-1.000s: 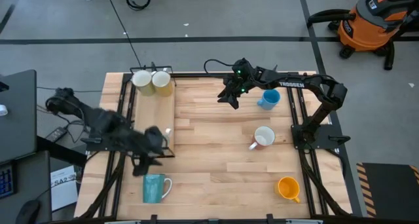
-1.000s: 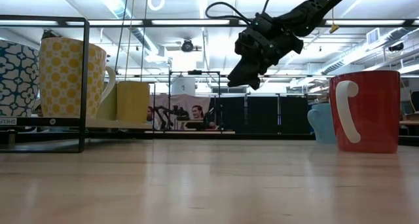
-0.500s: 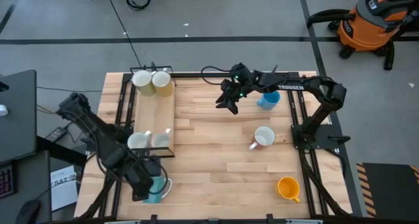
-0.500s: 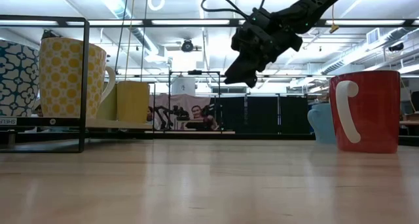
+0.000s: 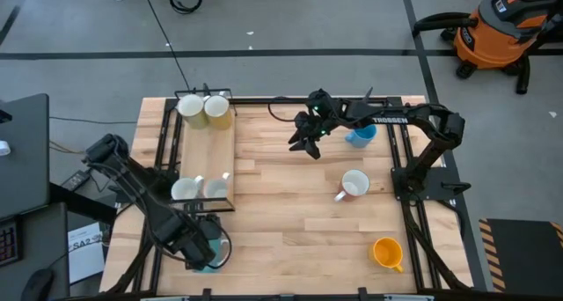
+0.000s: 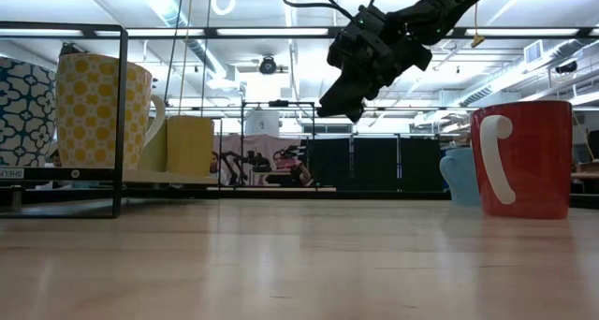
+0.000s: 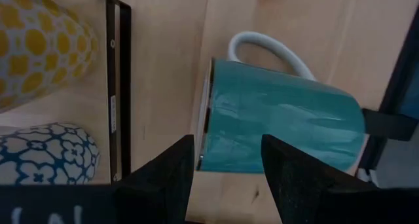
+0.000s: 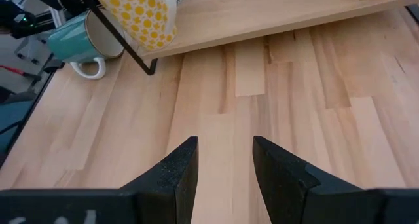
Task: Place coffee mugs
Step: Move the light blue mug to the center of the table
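Since a second ago the left gripper (image 5: pixel 204 253) has come down just in front of the rack (image 5: pixel 230 143); its fingers (image 7: pixel 163 168) stand spread on either side of the teal mug (image 7: pixel 278 126), not clamped; the right gripper (image 5: pixel 306 144) hovers parted and empty near the back edge, beside the light blue mug (image 5: pixel 361 134).
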Controlling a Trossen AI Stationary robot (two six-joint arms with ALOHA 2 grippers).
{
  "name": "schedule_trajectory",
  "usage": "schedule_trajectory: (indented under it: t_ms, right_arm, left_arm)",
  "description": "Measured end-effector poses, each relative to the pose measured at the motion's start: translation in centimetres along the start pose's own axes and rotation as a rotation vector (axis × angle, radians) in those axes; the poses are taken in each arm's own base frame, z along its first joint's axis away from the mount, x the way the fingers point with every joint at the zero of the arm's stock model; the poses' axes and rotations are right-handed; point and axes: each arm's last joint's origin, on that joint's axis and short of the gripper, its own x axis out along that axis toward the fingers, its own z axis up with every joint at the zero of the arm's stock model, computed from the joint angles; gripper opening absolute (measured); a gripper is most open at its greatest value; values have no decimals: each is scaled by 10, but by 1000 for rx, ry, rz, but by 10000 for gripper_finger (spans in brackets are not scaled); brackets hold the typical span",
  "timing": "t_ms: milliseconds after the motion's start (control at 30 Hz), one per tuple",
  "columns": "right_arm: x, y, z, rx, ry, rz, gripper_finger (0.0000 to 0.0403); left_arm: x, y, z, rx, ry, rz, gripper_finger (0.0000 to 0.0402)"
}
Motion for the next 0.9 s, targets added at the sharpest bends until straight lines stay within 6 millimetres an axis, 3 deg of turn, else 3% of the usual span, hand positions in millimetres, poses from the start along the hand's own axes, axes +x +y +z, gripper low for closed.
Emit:
schedule_trajectory:
  t_ms: [667,900]
  right_arm:
    - [8,14,1,-32,14,36,151]
    - [11,18,1,-56,17,47,151]
  left_arm:
    - [13,8,18,-74,15,36,183]
    - [13,-1,32,-17,-90,-80,183]
